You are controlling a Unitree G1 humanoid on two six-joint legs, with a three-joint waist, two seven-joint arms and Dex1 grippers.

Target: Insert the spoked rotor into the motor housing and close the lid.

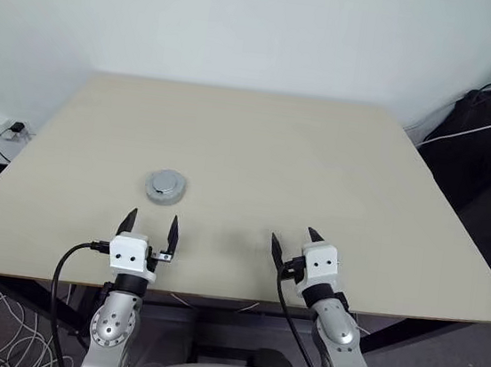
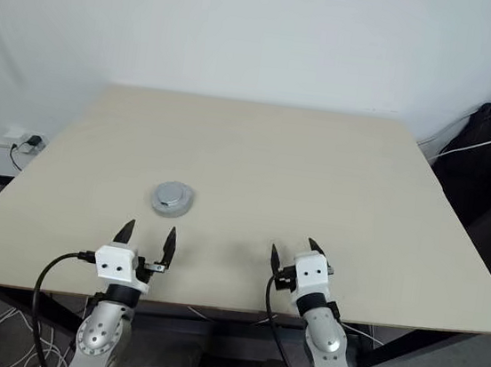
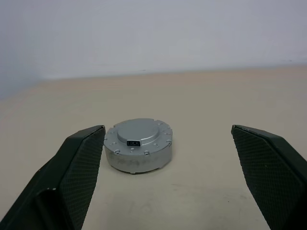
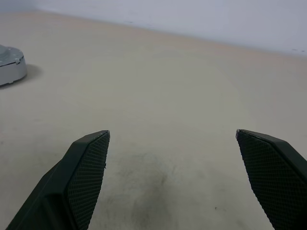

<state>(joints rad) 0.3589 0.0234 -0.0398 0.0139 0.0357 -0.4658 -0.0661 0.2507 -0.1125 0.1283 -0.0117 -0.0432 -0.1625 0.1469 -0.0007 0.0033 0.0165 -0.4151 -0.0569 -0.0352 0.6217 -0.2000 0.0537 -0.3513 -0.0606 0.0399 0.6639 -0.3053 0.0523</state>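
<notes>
Matte silver-grey metal, the motor housing (image 3: 138, 145) sits as a squat round puck on the pale beige table (image 1: 319, 166), closed by its lid (image 3: 137, 131), a flat disc with a notched rim, a smooth raised centre and a small dark rectangular socket at its near edge. My left claw (image 1: 150, 228) hangs just short of it, its two black tapered fingers (image 3: 79, 172), faced with a fine cross-hatched grip texture, spread wide and holding nothing. My right claw (image 1: 293, 242) is likewise wide open and empty over bare tabletop, well apart from the housing.
</notes>
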